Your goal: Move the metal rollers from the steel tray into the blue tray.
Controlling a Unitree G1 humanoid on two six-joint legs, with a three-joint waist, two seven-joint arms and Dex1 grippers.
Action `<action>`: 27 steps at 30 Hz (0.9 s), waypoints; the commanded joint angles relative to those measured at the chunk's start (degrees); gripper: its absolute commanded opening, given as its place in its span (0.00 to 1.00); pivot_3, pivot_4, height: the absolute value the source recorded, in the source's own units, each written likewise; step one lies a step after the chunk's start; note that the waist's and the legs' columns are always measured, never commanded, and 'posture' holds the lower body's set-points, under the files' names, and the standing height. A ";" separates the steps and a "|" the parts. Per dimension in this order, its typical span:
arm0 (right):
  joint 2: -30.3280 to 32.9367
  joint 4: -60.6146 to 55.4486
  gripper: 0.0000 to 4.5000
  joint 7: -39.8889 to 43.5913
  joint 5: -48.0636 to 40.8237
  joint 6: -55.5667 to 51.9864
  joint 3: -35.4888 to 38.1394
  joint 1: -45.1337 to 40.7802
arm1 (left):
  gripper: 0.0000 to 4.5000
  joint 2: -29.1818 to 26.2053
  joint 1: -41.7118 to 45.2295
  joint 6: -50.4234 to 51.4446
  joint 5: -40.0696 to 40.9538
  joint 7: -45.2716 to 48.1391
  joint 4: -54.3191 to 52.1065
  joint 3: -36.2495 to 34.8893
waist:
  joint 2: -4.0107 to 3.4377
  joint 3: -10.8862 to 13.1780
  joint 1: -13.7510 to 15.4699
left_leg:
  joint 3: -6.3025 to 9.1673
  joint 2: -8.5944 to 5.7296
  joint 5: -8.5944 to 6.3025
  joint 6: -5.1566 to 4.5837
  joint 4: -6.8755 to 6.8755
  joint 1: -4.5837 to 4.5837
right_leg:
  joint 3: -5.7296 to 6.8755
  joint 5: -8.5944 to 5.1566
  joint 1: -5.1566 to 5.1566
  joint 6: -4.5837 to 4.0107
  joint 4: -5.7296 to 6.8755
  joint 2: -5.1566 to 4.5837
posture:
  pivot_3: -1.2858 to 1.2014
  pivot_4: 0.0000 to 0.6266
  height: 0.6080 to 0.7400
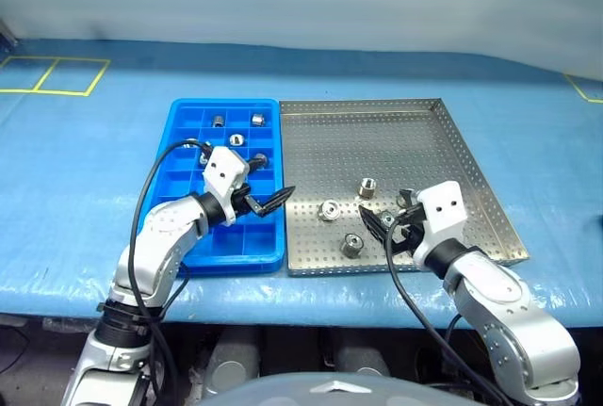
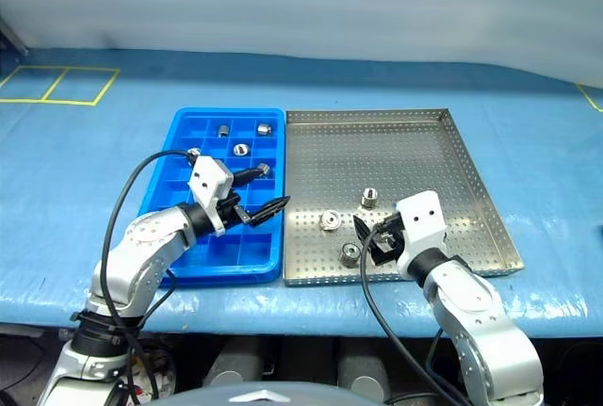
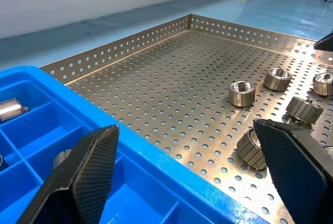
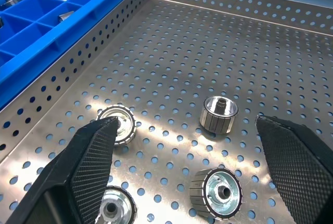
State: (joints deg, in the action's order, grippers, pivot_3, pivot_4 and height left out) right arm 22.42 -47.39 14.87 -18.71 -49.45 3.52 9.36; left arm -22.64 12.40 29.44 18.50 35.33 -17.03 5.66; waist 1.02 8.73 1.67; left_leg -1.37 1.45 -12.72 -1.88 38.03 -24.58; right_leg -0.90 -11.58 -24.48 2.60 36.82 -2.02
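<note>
The steel tray (image 1: pixel 377 138) lies right of the blue tray (image 1: pixel 226 103), their rims touching. Several metal rollers (image 1: pixel 329 210) sit on the steel tray's near half, among them one (image 4: pixel 219 113) standing on end and another (image 3: pixel 242 93). More rollers (image 1: pixel 236 139) rest in the blue tray's far compartments. My left gripper (image 2: pixel 267 189) hovers open over the blue tray's right edge, pointing toward the steel tray, with nothing between its fingers. Low over the steel tray's near part, my right gripper (image 1: pixel 388 220) stands open and empty just beside the rollers.
Both trays rest on a blue table cover (image 1: pixel 85 170) near its front edge. Yellow tape squares (image 1: pixel 57 74) mark the far left. A black cable (image 1: pixel 146 189) loops along my left arm. The far half of the steel tray holds nothing.
</note>
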 commanded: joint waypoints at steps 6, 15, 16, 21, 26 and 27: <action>1.13 -2.70 0.99 0.88 -1.16 -0.34 -0.45 -0.58 | 1.00 -0.01 0.46 -0.71 0.37 -0.52 -3.00 -0.35 | 0.00 0.00 -0.01 | -0.01 0.00 0.00 0.00 0.01 0.01 | 0.00 0.00 0.00 0.00 0.01 0.00 | 0.55 0.24 1.00; 0.95 -2.65 0.99 0.92 -1.04 -0.08 -0.59 -0.57 | 1.00 -0.09 0.67 -0.97 0.12 -0.57 -2.76 -0.25 | 0.00 0.00 0.00 | -0.01 0.00 0.00 0.00 0.01 0.00 | 0.00 0.00 0.00 0.00 0.00 0.00 | 0.55 0.24 1.00; 0.90 -2.59 0.99 0.90 -1.03 -0.05 -0.64 -0.61 | 1.00 -0.17 0.80 -1.09 -0.04 -0.56 -2.65 -0.21 | 0.00 0.00 0.00 | -0.01 0.00 0.00 0.00 0.01 0.00 | 0.00 0.00 0.00 0.00 0.00 0.00 | 0.55 0.24 1.00; 0.76 -2.64 0.99 0.82 -0.94 0.11 -0.91 -0.48 | 1.00 -0.08 1.28 -1.71 -0.50 -1.10 -2.23 -0.60 | 0.00 0.00 0.01 | -0.01 0.00 0.00 0.00 0.01 0.00 | 0.00 0.00 0.00 0.00 0.00 0.00 | 0.55 0.24 1.00; 0.65 -3.05 0.99 0.69 -0.94 0.14 -0.96 -0.22 | 1.00 -0.28 1.33 -1.75 -0.60 -0.97 -2.14 -0.51 | 0.00 0.00 0.01 | -0.01 0.00 0.00 0.00 0.01 0.00 | 0.00 0.00 0.00 0.00 0.00 0.00 | 0.55 0.24 1.00; 0.66 -3.08 0.99 0.66 -0.90 0.11 -0.95 -0.21 | 1.00 -0.33 1.30 -1.76 -0.60 -0.90 -2.17 -0.46 | 0.00 0.00 0.00 | -0.01 0.00 0.00 0.00 0.01 0.00 | 0.00 0.00 0.00 0.00 0.00 0.00 | 0.55 0.24 1.00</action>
State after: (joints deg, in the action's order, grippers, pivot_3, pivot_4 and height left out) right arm 22.98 -47.99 15.78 -19.39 -50.36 2.56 9.32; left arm -22.66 12.84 29.15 18.10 34.30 -17.03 5.59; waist 1.02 8.73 1.67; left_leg -1.38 1.46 -12.72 -1.88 38.03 -24.57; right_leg -0.90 -11.58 -24.48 2.60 36.82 -2.01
